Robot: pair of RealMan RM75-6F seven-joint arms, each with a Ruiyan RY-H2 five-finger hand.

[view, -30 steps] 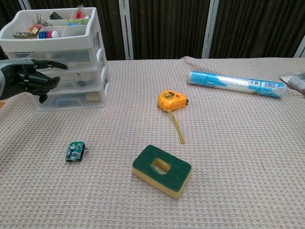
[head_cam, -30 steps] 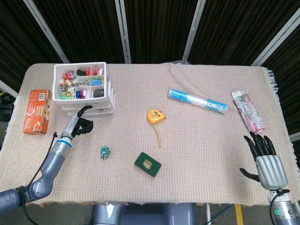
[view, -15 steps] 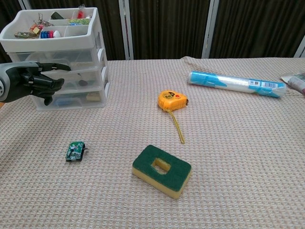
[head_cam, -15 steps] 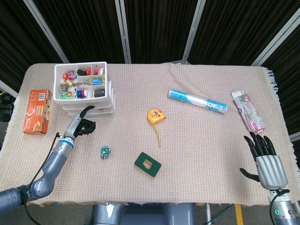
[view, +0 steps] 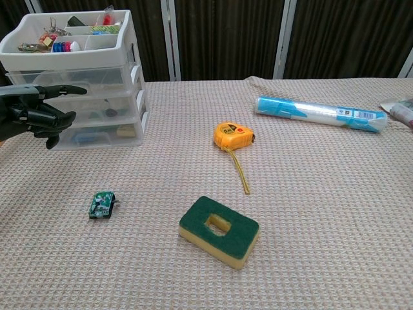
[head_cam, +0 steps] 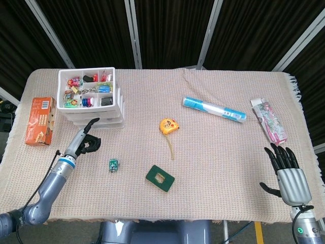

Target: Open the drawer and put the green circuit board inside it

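The white drawer unit point(head_cam: 96, 114) point(view: 103, 106) stands at the back left with its three drawers closed and a tray of small parts on top. The small green circuit board point(head_cam: 114, 164) point(view: 102, 204) lies flat on the cloth in front of it. My left hand point(head_cam: 84, 140) point(view: 33, 113) hovers just in front of the drawers and a little behind and left of the board. One finger points toward the unit, the others are curled in, and it holds nothing. My right hand point(head_cam: 287, 173) hovers at the near right edge with fingers spread and empty.
An orange box point(head_cam: 40, 121) lies left of the drawer unit. A yellow tape measure point(head_cam: 167, 125), its tape pulled out, and a green sponge point(head_cam: 160, 177) sit mid-table. A blue-and-white tube point(head_cam: 213, 109) and a pink packet point(head_cam: 269, 121) lie at the back right.
My left hand edged toward the drawer fronts, then drew back toward me and to the left. The drawers stay closed, and the board and right hand have not moved.
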